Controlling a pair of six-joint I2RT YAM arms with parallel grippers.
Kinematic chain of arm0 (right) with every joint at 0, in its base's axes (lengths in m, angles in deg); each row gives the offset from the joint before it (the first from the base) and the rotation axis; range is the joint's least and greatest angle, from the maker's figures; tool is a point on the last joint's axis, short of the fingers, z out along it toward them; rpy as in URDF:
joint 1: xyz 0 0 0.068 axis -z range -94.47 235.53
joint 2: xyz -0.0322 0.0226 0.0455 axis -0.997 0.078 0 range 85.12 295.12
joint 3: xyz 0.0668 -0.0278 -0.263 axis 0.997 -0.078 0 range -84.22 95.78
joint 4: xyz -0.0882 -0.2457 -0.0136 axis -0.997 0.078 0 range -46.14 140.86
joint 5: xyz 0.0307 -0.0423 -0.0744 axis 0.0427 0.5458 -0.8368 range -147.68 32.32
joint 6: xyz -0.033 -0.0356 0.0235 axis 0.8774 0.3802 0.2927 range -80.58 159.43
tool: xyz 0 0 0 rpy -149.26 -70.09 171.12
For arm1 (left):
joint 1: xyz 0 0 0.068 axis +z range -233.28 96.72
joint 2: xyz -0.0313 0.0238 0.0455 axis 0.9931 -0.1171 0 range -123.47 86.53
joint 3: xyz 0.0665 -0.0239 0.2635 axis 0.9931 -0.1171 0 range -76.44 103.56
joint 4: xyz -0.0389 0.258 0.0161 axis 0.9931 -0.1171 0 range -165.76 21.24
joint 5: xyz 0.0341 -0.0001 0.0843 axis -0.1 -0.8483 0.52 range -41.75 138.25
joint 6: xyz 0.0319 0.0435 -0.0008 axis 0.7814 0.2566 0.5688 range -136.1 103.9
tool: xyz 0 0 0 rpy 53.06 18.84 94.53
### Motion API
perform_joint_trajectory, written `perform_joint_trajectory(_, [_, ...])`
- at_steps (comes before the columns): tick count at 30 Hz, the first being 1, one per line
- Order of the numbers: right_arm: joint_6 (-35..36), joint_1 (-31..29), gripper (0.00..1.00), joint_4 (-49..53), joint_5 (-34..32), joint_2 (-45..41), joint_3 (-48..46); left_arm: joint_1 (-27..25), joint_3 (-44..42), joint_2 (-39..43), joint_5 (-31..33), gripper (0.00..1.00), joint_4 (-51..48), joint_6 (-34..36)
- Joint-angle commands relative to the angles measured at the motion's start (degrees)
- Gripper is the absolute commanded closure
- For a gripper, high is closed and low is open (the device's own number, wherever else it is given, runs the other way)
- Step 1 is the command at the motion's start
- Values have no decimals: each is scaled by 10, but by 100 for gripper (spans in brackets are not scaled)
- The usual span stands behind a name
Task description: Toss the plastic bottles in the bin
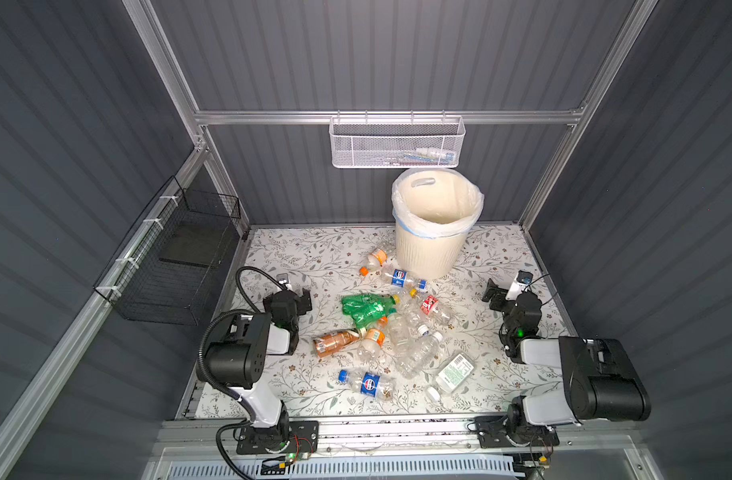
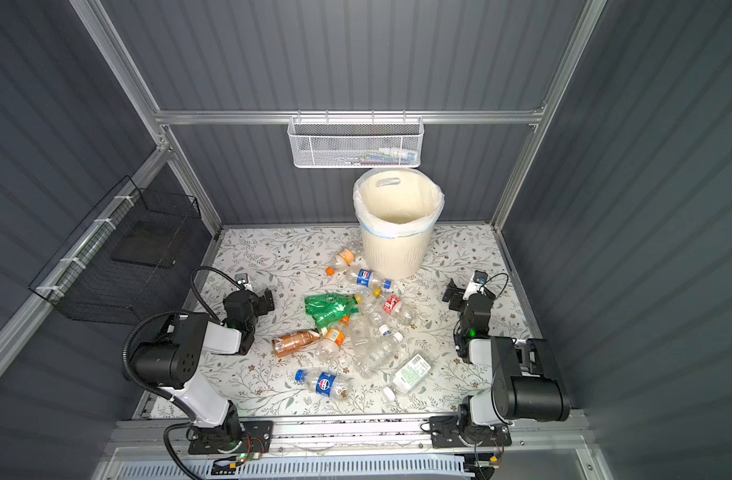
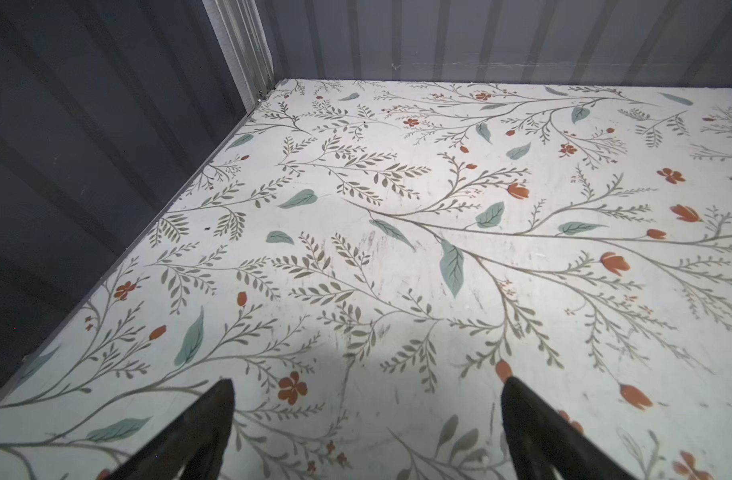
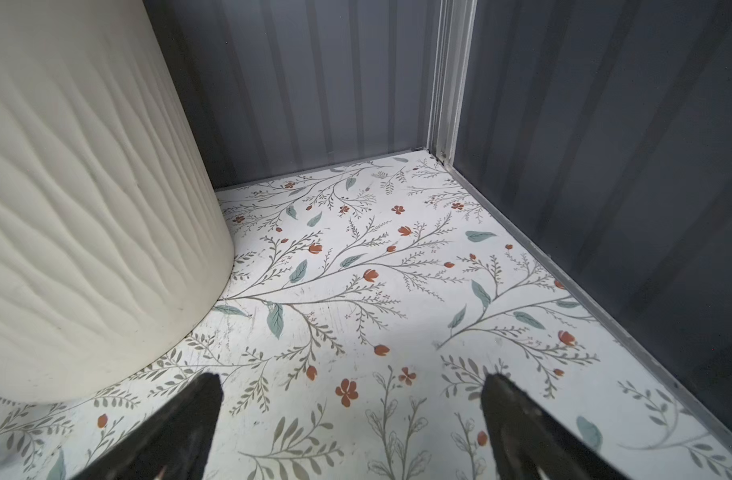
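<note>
Several plastic bottles lie scattered on the flowered table between my two arms. Among them are two crushed green ones (image 1: pixel 366 307) (image 2: pixel 329 307), an amber one (image 1: pixel 335 341), a blue-labelled one (image 1: pixel 366 383) at the front and clear ones (image 1: pixel 418 353). Two more (image 1: pixel 401 278) lie against the foot of the bin (image 1: pixel 433 249) (image 2: pixel 397 253) (image 4: pixel 86 208), which stands upright at the back with a liner bag over its rim. My left gripper (image 1: pixel 294 293) (image 2: pixel 258 297) (image 3: pixel 367 384) stands open and empty left of the pile. Right of the pile, beside the bin, my right gripper (image 1: pixel 503 291) (image 2: pixel 460 293) (image 4: pixel 352 379) is open and empty too.
A white mesh basket (image 1: pixel 397 145) hangs on the back rail just above the bin. A black wire basket (image 1: pixel 177 257) hangs on the left wall. Grey ribbed walls close in the table on three sides. A flat green-labelled bottle (image 1: pixel 453 372) lies front right.
</note>
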Motion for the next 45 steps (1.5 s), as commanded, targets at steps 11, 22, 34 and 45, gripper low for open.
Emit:
perform_joint_trajectory(11, [-5,-2,1,-10,-6,4,-4,1,10,-5,-5,0,1,9])
perform_joint_trajectory(22, [-4,-2,1,-6,-6,3,-2,1,11,-5,-5,0,1,9])
perform_joint_trajectory(34, [-4,-1,1,-3,-6,4,-1,1,11,-6,-5,0,1,9])
perform_joint_trajectory(45, [-12,-3,10,123,-37,-43,48,1,56,67,-4,8,-139,8])
